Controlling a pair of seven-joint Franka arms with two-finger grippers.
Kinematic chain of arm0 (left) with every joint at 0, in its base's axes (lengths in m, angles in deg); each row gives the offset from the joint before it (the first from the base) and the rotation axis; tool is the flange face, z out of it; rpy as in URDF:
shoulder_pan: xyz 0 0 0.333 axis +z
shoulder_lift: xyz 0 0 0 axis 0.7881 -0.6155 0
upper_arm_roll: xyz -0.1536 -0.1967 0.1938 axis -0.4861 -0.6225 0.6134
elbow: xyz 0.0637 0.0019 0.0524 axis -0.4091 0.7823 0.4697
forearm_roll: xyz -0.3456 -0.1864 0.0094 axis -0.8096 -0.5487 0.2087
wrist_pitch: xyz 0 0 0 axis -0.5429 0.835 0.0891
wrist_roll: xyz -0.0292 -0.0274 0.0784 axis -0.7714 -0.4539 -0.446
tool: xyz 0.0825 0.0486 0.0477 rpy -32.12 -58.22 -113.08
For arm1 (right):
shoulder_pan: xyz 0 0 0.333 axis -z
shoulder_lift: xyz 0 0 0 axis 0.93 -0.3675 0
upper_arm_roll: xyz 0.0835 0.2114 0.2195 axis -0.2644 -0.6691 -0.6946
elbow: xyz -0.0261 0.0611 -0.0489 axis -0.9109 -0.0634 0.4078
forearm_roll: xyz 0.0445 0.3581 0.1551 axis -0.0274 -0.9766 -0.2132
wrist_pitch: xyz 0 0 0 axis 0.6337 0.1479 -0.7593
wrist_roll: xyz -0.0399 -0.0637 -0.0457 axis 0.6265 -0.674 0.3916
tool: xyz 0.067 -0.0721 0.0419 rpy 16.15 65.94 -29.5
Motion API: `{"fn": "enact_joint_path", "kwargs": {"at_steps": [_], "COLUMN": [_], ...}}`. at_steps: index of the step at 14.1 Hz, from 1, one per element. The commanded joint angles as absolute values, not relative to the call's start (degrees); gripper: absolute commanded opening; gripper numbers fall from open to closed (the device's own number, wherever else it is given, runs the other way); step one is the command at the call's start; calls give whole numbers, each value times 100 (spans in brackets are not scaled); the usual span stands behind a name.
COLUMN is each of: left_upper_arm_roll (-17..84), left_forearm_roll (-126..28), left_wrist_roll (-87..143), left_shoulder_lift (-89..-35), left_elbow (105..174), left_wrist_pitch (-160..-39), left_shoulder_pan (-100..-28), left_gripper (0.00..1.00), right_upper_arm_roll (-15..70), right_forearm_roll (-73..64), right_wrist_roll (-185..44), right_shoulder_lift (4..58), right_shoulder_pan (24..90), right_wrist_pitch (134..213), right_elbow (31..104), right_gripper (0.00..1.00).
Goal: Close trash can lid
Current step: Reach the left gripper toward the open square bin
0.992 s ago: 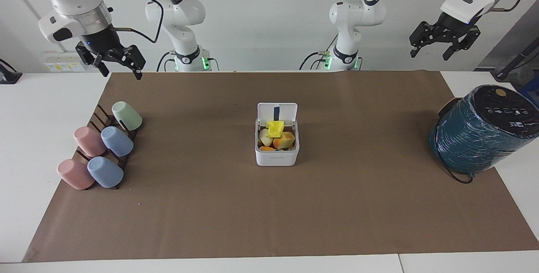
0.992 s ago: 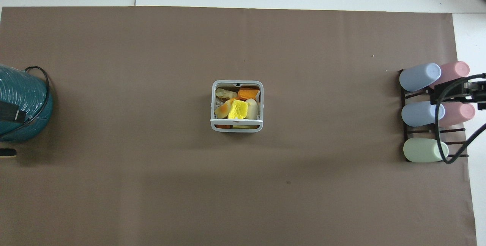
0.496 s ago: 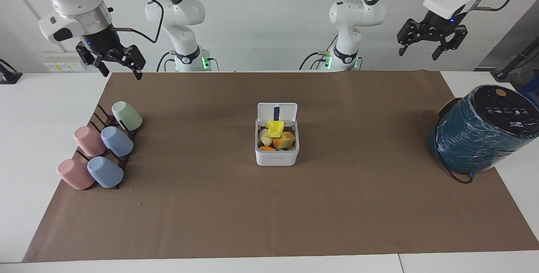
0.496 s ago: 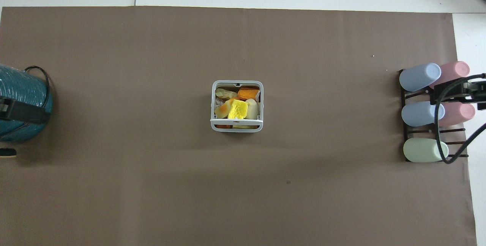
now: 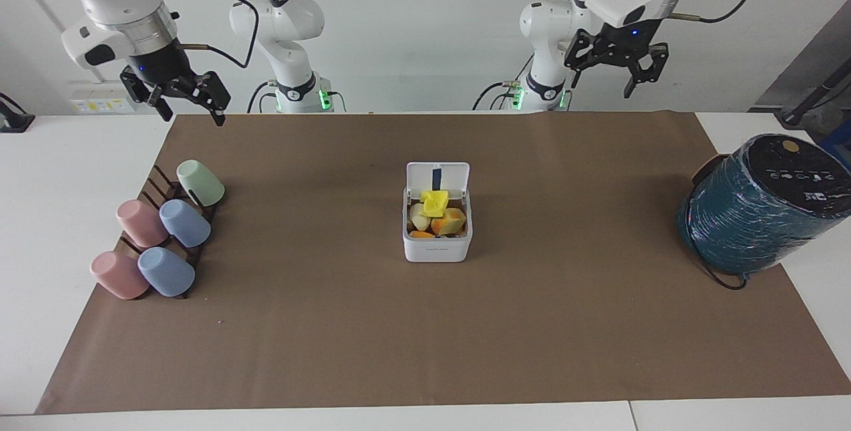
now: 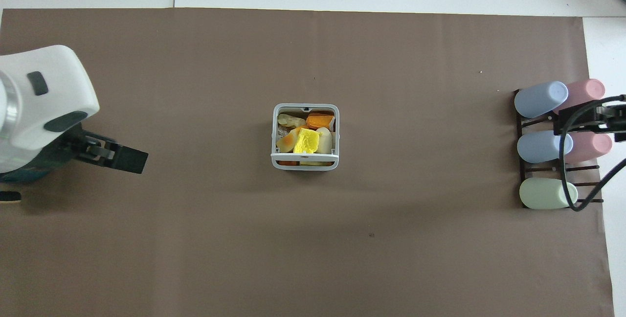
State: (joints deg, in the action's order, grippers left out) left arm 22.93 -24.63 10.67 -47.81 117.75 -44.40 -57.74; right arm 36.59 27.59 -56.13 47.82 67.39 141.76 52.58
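The small white cube-shaped plastic trash can [image 5: 437, 231] sits in the middle of the brown paper mat [image 5: 425, 351], well apart from everything else. Its square white hinged lid [image 5: 437, 176] stands upright on the edge nearer to the robots, a dark blue strip showing on its inner face. The can is heaped with yellow and orange scraps [image 5: 435, 211], and the top yellow piece rises about level with the rim.

The left gripper [image 5: 613, 62] hangs high in the air toward the left arm's end of the table, fingers spread wide and holding nothing. The right gripper [image 5: 178, 95] waits over the mat's edge above the rack of pastel cups [image 5: 159, 231], fingers also apart and empty.

The worry, to my eye, is that tall yellow scrap: a lid pushed down may rest on it and fail to latch. The can looks light, so a push against the standing lid from the robots' end might slide or tip the whole can instead of folding the hinge. A careless descent could also catch the lid's top edge with one finger and knock it askew. The big teal wrapped cylinder [image 5: 758, 208] sits under the left arm's path, though well clear for now.
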Motion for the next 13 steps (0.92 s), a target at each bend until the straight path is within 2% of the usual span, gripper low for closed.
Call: {"fn": "enact_joint_path", "kwargs": {"at_steps": [1,5,9,11,13], "left_upper_arm_roll": [2182,2173,2181,2181,2181], "left_forearm_roll": [-2716,-2734,-2778,-2778,-2778], "left_wrist_roll": [1425,2268,2919,3123,3228], "left_shoulder_lift": [-4549,-4531,-4794,-4839,-4961], "left_elbow": [12270,12893,13069,13263,13395], "left_wrist_pitch": [-4953,-5875,-6289,-6552,-6860], "left_shoulder_pan": [-5842,-6553,-7019,-7160,-7301], "left_gripper": [100,100,99,93,76], "right_upper_arm_roll": [3647,3647,3647,3647,3647], "right_forearm_roll": [2659,2659,2659,2659,2659], "right_wrist_roll": [-5723,-5715,-5723,-5723,-5723], "right_shoulder_lift": [4935,4935,4943,4943,4935], "right_shoulder_pan": [6774,6774,6774,6774,6774], "right_wrist_pitch": [14260,14260,14268,14268,14268], "right_elbow": [5442,5442,5450,5450,5450], "right_gripper": [100,100,100,100,100]}}
